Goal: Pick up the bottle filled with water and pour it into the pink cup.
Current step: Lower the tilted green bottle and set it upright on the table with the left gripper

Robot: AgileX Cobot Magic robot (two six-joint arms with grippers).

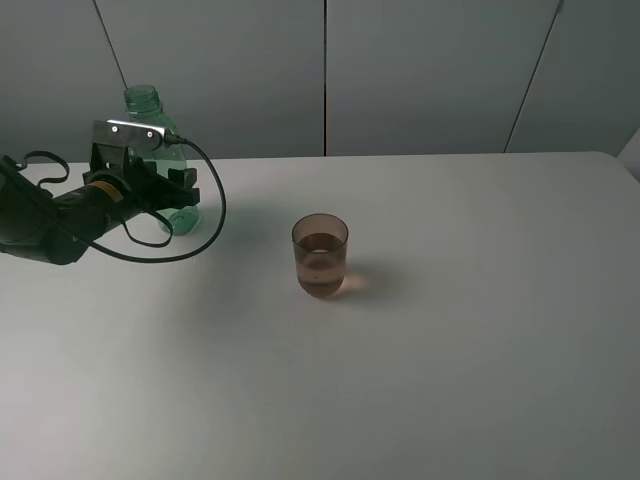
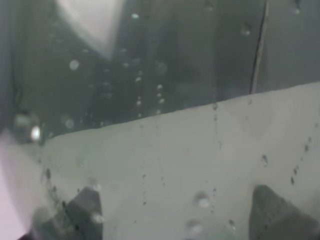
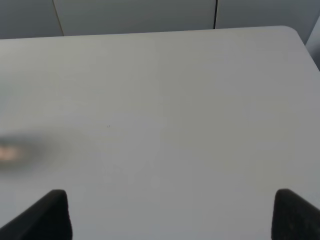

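The green bottle (image 1: 150, 110) stands upright at the back left of the table. My left gripper (image 1: 181, 198) is shut around its lower body; only the neck, shoulder and a bit of the base show. In the left wrist view the wet bottle wall (image 2: 165, 150) fills the picture, with my gripper (image 2: 177, 215) at either side of it. The pink cup (image 1: 320, 256) stands mid-table, to the right of the bottle and apart from it, with liquid in it. My right gripper (image 3: 172, 215) is open and empty over bare table; it does not show in the exterior view.
The white table (image 1: 480, 330) runs to a back edge against grey wall panels (image 1: 420, 70). A black cable (image 1: 205, 235) loops from the left wrist out beside the bottle and back to the arm. The table's far right corner (image 3: 292, 31) shows in the right wrist view.
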